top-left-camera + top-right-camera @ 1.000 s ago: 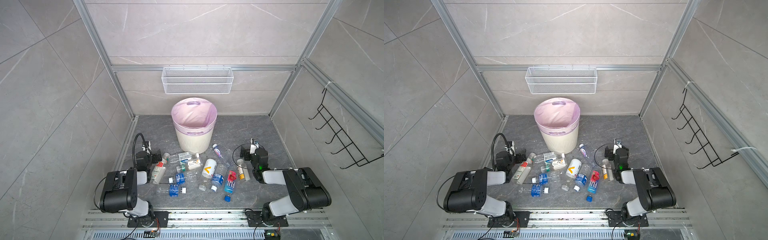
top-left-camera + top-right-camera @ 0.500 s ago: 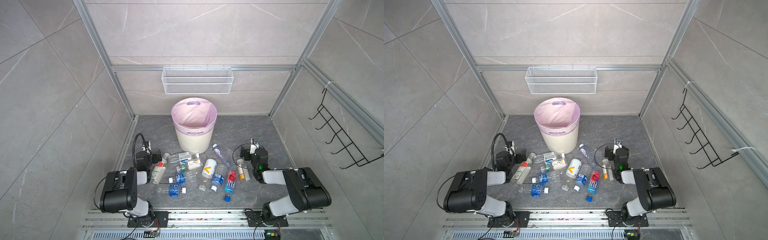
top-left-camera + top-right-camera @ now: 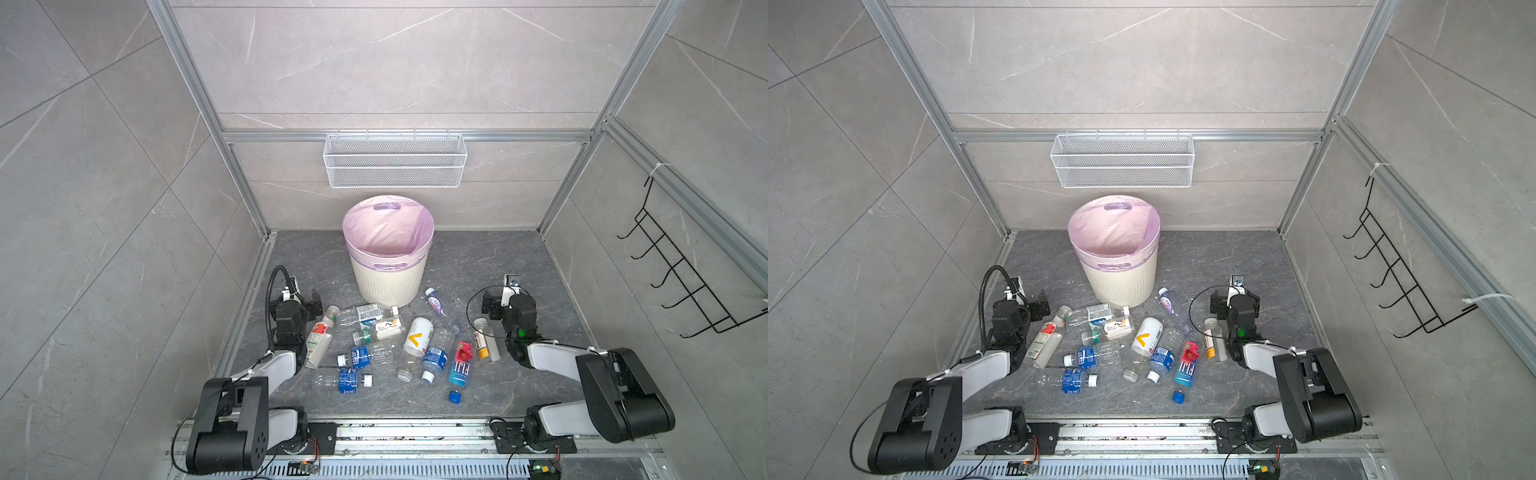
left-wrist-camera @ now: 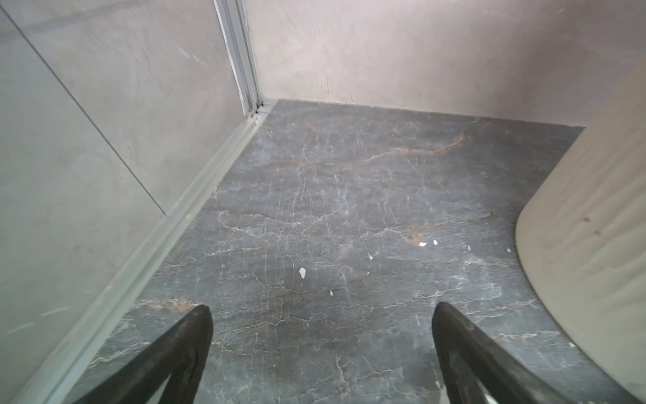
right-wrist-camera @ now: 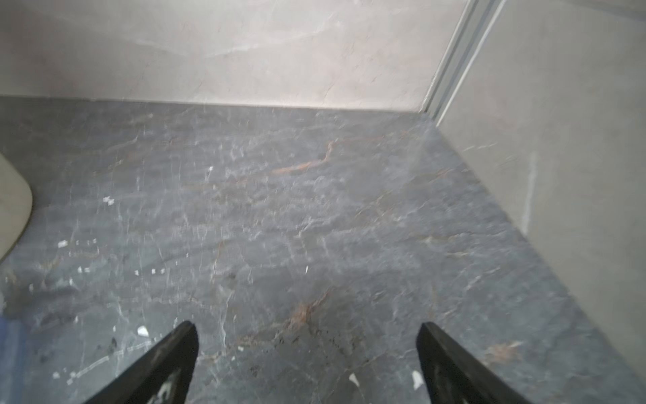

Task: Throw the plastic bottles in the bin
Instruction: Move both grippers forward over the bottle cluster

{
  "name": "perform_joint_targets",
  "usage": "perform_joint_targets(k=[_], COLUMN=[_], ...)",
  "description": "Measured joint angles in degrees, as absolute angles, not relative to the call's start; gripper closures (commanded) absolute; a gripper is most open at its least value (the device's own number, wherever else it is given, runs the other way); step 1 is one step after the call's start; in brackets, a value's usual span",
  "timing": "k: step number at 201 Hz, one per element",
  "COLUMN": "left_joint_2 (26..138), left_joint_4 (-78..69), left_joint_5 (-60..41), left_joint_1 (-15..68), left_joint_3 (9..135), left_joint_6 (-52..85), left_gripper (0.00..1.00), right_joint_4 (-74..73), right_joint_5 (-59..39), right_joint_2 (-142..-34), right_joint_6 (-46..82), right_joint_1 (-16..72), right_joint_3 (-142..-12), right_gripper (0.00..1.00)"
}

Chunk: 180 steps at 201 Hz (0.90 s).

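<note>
While the plastic bottles (image 3: 417, 338) all lie loose between the bin (image 3: 388, 274) and the counter's (image 3: 498, 257) front edge, nothing's binned yet. Left hand (image 4: 321, 306) and right hand (image 5: 307, 325) gape wide, both empty.

Only one brand reads with certainty: "FIJI", in white capitals on the blue label of the Fiji bottle (image 3: 460, 368), which lies near-right in the pile and shows in both top views. Just left of it, the white bottle (image 3: 417, 337) carries a yellow chevron mark; I can make out no words on it. The blue-labelled bottles (image 3: 359, 357) at near-left, the red-and-white-labelled bottle (image 3: 318, 338) at far left and the yellow-labelled bottle (image 3: 482, 345) at right all bear print too small for me to read.
</note>
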<state>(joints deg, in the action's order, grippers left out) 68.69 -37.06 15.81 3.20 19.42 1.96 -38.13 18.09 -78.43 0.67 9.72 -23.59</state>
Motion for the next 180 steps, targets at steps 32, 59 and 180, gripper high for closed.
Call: perform_joint_targets(k=[32,59,180], left_joint_2=[55.8,47.6,44.9], left_joint_4=[-28.3,-17.5,20.3], left_joint_5=[24.1,28.5,29.9], left_joint_1=[9.0,12.8,23.8], left_joint_3=[19.8,22.7,31.4], left_joint_6=[3.8,9.1,23.5], left_gripper=[0.00,0.00,0.05], right_joint_4=[-17.8,1.7,33.6], right_joint_5=[28.3,31.9,18.5], right_joint_2=[-73.5,-72.4,-62.9], right_joint_6=[7.1,16.3,22.8], right_joint_1=[11.0,11.0,21.8], right_joint_3=[-37.4,-51.2,-49.9], right_gripper=[0.00,0.00,0.02])
